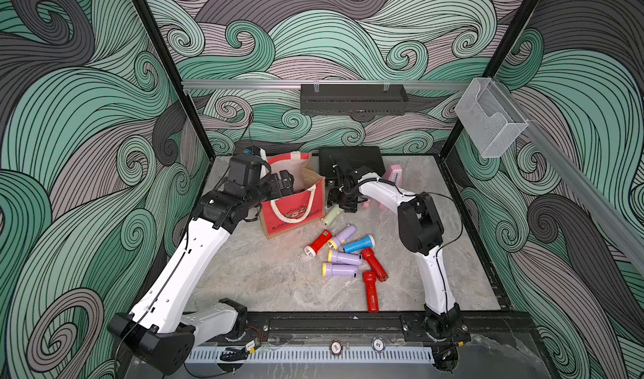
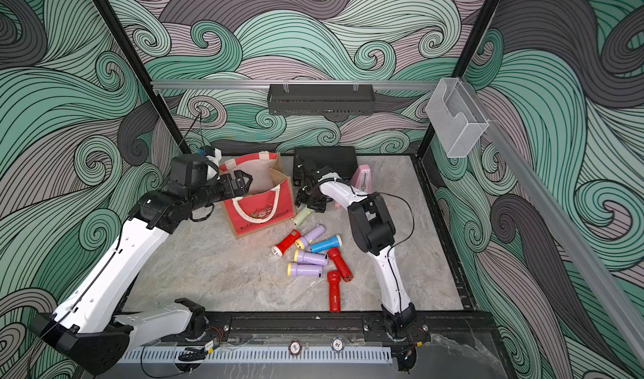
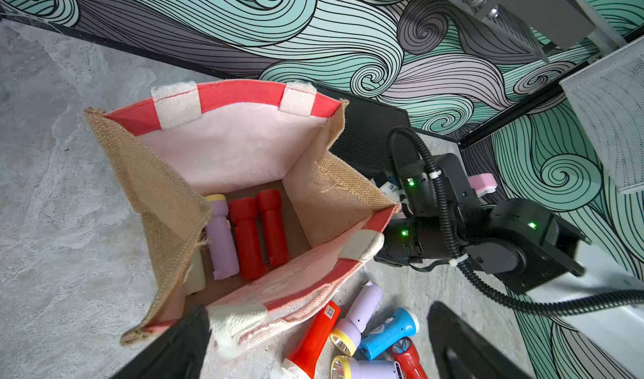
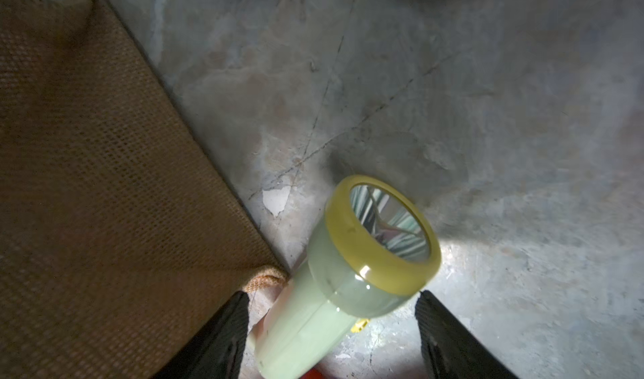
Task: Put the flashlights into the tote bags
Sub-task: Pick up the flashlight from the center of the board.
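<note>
Shows left hand (image 2: 245,182) spread wide over bag (image 1: 296,213) at centre frame; right hand (image 4: 331,293) spread astride green torch (image 4: 352,255) on bench (image 1: 261,272).

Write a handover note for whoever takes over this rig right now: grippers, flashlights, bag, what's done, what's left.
Left gripper: open, empty, over the open mouth of the tote bag.
Right gripper: open, jaws either side of the pale green flashlight lying beside the bag; not yet gripped.
Done: a lilac flashlight and two red flashlights lie in the bag; a pale shape beside them is half hidden.
Left: the pale green one, plus a pile of seven on the table: three lilac, three red, one blue.
</note>
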Controlling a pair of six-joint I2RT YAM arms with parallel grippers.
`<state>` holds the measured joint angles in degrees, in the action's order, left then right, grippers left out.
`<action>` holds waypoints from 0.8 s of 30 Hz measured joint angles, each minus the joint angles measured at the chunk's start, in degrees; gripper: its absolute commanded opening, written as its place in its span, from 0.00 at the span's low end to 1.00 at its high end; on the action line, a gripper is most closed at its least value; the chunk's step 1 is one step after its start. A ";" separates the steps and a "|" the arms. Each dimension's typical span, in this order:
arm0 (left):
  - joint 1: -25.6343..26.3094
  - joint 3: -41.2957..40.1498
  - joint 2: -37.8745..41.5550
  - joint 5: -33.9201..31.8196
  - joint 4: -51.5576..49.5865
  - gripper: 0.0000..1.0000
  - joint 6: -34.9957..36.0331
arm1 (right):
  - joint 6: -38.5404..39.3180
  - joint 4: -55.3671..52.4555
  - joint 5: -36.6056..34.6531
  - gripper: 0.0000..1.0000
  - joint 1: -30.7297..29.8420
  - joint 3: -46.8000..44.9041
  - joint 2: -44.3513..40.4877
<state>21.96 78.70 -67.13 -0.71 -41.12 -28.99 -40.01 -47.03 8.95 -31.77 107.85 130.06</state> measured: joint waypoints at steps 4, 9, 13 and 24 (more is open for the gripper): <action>0.87 -0.66 0.02 0.07 0.22 0.99 -0.11 | -0.31 -0.59 -0.28 0.68 0.00 1.38 1.90; 1.86 -1.27 0.11 0.07 0.76 0.99 -0.15 | -0.76 -1.40 -1.09 0.65 0.00 1.81 3.17; 1.95 -1.27 0.37 0.04 1.22 0.99 -0.15 | -0.70 -1.70 -1.64 0.62 0.02 1.99 3.37; 2.32 -1.27 0.68 -0.13 1.36 0.99 -0.13 | -0.48 -1.46 -2.54 0.45 0.87 1.14 3.21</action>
<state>24.27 77.43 -66.46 -0.84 -39.77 -29.12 -40.49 -48.49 6.42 -30.89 108.99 133.27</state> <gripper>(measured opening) 0.986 0.471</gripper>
